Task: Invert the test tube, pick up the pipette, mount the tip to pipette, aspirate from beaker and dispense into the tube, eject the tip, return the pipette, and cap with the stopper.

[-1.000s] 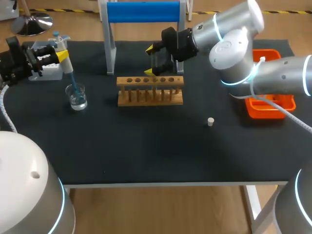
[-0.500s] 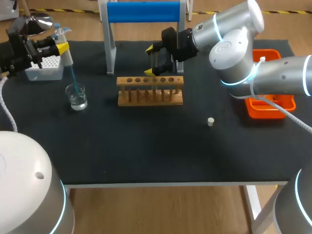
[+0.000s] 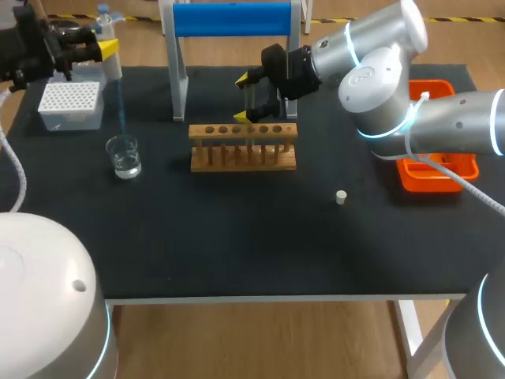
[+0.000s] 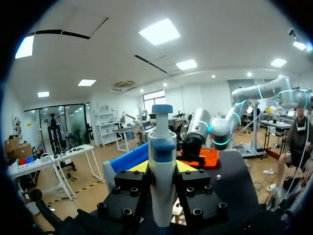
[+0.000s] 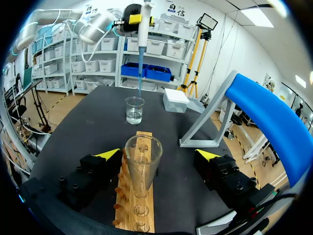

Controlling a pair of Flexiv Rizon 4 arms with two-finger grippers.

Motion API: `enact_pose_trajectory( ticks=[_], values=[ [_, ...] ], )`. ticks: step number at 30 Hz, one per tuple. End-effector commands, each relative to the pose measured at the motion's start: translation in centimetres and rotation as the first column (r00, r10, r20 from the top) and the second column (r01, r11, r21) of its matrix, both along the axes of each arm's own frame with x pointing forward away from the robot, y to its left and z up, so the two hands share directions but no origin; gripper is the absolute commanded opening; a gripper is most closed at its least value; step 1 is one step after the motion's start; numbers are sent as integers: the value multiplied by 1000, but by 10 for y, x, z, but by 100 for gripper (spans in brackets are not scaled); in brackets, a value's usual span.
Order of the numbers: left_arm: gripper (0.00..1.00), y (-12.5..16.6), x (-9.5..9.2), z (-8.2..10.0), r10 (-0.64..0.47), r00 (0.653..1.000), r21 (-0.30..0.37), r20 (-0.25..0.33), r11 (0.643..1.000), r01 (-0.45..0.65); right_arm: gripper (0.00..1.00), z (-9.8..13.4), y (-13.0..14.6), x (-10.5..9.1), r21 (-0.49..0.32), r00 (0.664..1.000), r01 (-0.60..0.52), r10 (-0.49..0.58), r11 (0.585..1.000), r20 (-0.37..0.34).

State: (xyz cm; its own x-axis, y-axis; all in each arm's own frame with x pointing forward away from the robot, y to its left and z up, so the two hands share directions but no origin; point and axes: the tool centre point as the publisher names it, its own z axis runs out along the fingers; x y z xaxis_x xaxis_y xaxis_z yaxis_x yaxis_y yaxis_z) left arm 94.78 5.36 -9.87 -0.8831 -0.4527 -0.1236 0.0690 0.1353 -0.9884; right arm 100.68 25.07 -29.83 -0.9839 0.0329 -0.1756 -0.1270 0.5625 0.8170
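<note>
In the head view, your left pincer is holding the pipette high above the beaker. The blue tip is mounted and is hanging clear of the water. The stopper is lying alone on the table, well apart from the rack. In the left wrist view, the fingers are clamping the pipette body from both sides. In the right wrist view, your right pincer is standing wide around the test tube, which is sitting mouth-up in the rack, and neither finger is touching it. I am judging that inverting, picking up and mounting are done. Whether the tip is carrying liquid, I cannot tell. Dispensing, ejecting, returning and capping are remaining.
</note>
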Motion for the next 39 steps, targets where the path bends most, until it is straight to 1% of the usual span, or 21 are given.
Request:
enact_pose_trajectory(
  ticks=[1, 2, 3, 5, 6, 7, 8, 10, 12, 14, 19, 21, 25, 29, 31, 33, 37, 39],
  values=[
    [0, -15, 2, 16, -1, 1000, 35, -20, 999, 2, 100, 1, -1, 1, -4, 1000, -3, 3, 1000, -3],
    [0, -19, 3, 19, -2, 1000, 36, -23, 999, 3, 100, 1, -1, 1, -4, 1000, -3, 3, 1000, -3],
    [0, -22, 3, 23, -13, 1000, 20, -23, 1000, 13, 100, 1, -1, 1, -4, 1000, -3, 3, 1000, -3],
    [0, -29, 4, 29, -6, 999, 43, -44, 999, 8, 100, 1, -1, 1, -4, 1000, -3, 3, 1000, -3],
    [0, -33, 4, 33, -18, 999, 22, -40, 1000, 19, 100, 1, -1, 1, -4, 1000, -3, 3, 1000, -3],
    [0, -36, 3, 37, -21, 999, 21, -44, 1000, 22, 100, 1, -1, 1, -4, 1000, -3, 3, 1000, -3],
    [0, -39, 4, 40, -9, 998, 36, -64, 999, 12, 100, 1, -1, 1, -4, 1000, -3, 3, 1000, -3],
    [0, -45, 3, 47, -17, 997, 24, -69, 1000, 18, 100, 1, -1, 1, -4, 1000, -3, 3, 1000, -3],
    [0, -51, 3, 53, -4, 996, 35, -94, 999, 7, 100, 1, -1, 1, -4, 1000, -3, 3, 1000, -3],
    [0, -57, 3, 59, -4, 995, 40, -99, 999, 8, 100, 1, -1, 1, -4, 1000, -3, 3, 1000, -3],
    [0, -71, 3, 73, 5, 991, 26, -135, 1000, -1, 100, 1, -1, 1, -4, 1000, -3, 3, 1000, -3],
    [0, -77, 4, 78, -4, 990, 4, -139, 1000, 5, 100, 1, -1, 1, -4, 1000, -3, 3, 1000, -3],
    [0, -90, 6, 88, -19, 991, -2, -135, 1000, 19, 100, 1, -1, 1, -4, 1000, -3, 3, 1000, -3],
    [0, -103, 10, 95, -59, 992, -25, -109, 998, 56, 100, 1, -1, 1, -4, 1000, -3, 3, 1000, -3],
    [0, -110, 12, 97, -68, 993, -18, -99, 998, 67, 100, 1, -1, 1, -4, 1000, -3, 3, 1000, -3],
    [0, -117, 14, 99, -90, 992, -31, -91, 996, 88, 100, 1, -1, 1, -4, 1000, -3, 3, 1000, -3],
    [0, -132, 16, 104, -101, 990, -47, -95, 994, 97, 100, 1, -1, 1, -4, 1000, -3, 3, 1000, -3],
    [0, -138, 17, 106, -109, 988, -66, -105, 993, 102, 100, 1, -1, 1, -4, 1000, -3, 3, 1000, -3]
  ],
)
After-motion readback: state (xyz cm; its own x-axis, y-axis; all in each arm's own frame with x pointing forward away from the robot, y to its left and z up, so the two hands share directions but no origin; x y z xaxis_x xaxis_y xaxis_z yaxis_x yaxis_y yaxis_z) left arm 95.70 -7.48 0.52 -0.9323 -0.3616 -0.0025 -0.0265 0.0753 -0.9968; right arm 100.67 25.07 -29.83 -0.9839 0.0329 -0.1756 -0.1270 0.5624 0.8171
